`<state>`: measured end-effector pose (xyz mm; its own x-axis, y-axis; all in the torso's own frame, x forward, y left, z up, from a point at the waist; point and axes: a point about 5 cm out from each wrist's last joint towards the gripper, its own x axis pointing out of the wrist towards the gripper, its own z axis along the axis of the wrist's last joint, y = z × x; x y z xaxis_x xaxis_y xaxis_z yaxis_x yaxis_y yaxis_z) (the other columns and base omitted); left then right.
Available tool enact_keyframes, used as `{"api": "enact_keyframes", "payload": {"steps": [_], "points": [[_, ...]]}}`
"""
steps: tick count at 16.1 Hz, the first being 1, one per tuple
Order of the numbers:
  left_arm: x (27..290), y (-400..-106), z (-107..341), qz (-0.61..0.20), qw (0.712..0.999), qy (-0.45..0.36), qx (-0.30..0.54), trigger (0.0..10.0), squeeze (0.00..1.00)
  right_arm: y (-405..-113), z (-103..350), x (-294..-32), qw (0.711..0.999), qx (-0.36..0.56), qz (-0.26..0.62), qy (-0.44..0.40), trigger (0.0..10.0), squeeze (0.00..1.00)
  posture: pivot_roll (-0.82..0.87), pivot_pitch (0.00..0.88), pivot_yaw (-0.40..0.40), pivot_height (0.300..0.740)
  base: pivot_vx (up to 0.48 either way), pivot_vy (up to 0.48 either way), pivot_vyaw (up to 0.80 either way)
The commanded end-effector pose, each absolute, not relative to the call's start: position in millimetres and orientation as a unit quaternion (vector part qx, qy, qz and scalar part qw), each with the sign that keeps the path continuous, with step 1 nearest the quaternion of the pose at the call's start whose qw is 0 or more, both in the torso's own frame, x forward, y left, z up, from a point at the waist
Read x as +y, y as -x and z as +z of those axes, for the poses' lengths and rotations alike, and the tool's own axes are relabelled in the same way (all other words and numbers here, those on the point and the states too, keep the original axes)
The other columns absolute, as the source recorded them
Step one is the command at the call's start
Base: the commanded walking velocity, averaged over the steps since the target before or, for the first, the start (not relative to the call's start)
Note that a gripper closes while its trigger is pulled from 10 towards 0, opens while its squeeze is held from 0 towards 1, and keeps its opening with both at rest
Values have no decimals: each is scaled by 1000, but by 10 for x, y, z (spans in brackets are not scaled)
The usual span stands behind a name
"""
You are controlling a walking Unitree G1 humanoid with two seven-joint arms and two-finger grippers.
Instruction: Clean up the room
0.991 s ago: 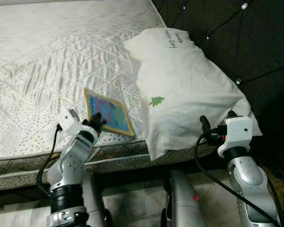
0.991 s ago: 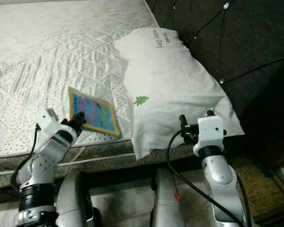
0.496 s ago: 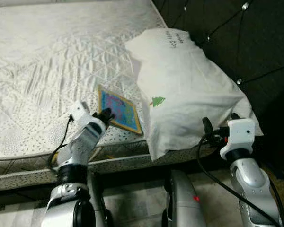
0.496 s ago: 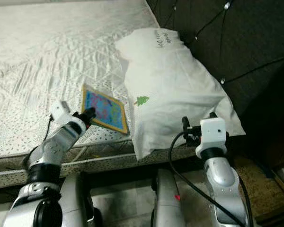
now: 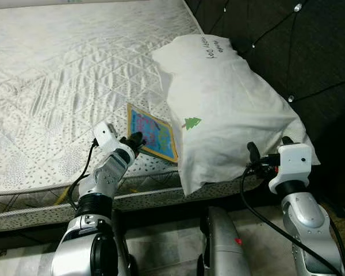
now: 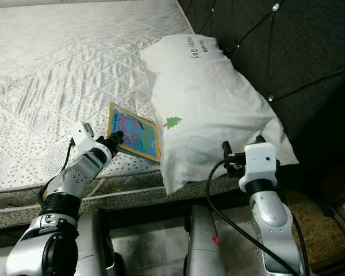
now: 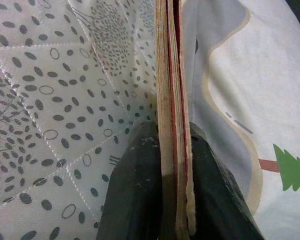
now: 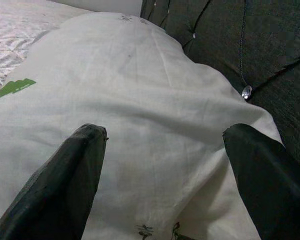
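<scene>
Left jaws (image 7: 172,200) clamped on book (image 5: 152,132) edge

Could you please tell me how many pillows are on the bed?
1: the pillow lies against the headboard, beside the book. Others may be out of frame.

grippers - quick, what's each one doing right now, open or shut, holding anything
Left gripper: shut on the edge of the book on the bed.
Right gripper: open, holding nothing, at the pillow.
</scene>
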<state>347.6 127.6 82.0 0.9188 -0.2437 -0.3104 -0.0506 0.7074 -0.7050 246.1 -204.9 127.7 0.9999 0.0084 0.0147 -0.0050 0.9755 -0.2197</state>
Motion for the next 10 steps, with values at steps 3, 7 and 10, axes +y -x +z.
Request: {"api": "enact_keyframes", "payload": {"steps": [3,7,10], "points": [[1259,-3475,752,-64,910,350,213,10000,1000,-2476,1309,-2052,994,-12,2,111,10000,0,-219,59,9,553,0,0,0],[1394,-3531,785,-46,919,336,202,10000,1000,-2467,1304,-2061,994,-12,-2,111,10000,0,-218,59,14,553,0,0,0],[1469,-3587,829,-38,927,321,193,10000,1000,-2469,1302,-2060,994,-12,-2,111,10000,0,-220,55,14,553,0,0,0]]}}
